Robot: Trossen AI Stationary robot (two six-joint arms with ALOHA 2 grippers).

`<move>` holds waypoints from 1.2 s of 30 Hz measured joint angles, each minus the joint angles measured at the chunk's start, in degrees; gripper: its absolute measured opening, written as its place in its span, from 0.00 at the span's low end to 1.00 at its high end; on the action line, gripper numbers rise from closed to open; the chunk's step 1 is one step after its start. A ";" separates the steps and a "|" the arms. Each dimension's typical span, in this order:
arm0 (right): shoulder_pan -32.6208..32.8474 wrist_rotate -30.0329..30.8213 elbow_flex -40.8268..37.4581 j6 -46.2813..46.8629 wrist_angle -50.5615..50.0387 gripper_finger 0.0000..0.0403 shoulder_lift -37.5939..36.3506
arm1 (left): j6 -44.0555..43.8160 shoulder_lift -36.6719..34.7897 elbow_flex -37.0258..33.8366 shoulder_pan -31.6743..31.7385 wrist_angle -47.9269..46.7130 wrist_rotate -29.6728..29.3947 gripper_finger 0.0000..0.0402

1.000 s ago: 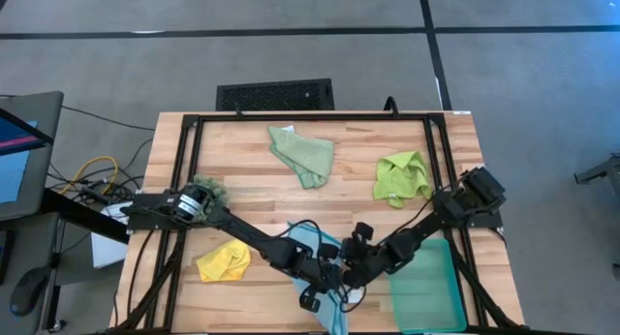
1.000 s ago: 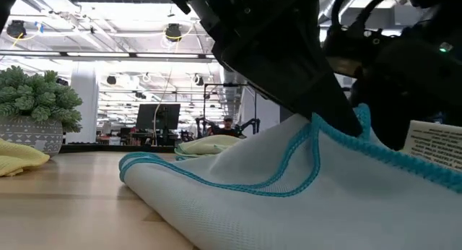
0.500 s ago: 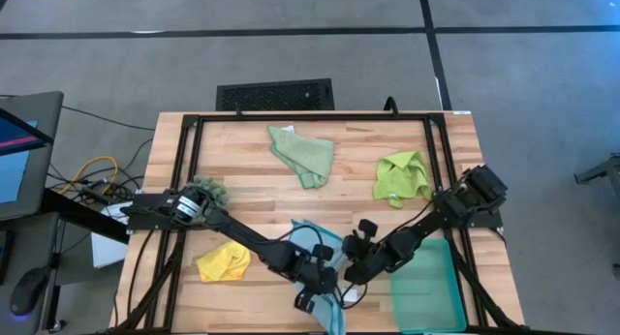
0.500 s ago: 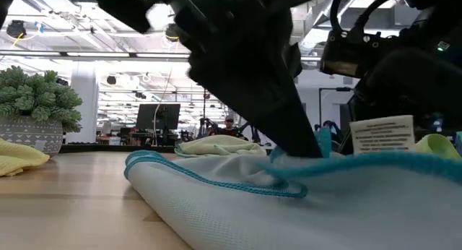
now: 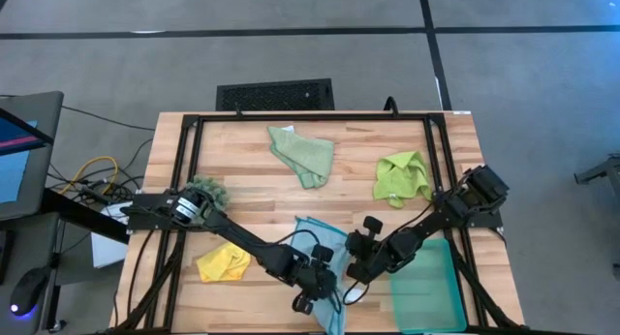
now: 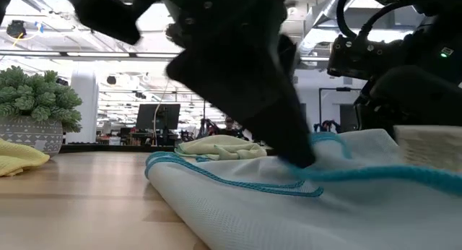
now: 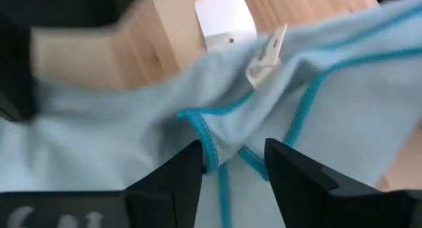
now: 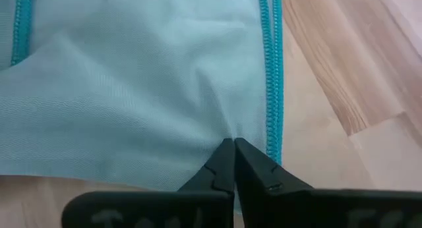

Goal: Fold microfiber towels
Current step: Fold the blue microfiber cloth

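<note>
Light blue towel (image 5: 312, 240) lies at lower centre of the table (image 5: 242, 170), partly under both arms. Right gripper (image 8: 233, 147) fingers pinched closed on the towel next to its teal hem. Left gripper (image 7: 232, 163) fingers slightly apart, straddling a hem fold. Sage towel (image 5: 302, 153) upper centre, lime towel (image 5: 402, 177) right, yellow towel (image 5: 223, 262) lower left.
</note>
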 joint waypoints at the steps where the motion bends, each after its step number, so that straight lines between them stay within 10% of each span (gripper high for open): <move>1: 0.09 0.01 0.00 0.00 -0.02 0.07 0.02 | 0.93 0.00 0.00 -0.30 0.77 -0.99 0.40; 24: 0.46 0.30 -0.02 -0.09 0.05 0.07 0.04 | 5.78 0.85 -1.95 -2.37 6.30 -7.42 0.39; 36: 0.46 0.36 -0.02 -0.53 0.05 0.07 0.04 | 9.14 0.79 -3.08 -2.87 10.81 -10.33 0.02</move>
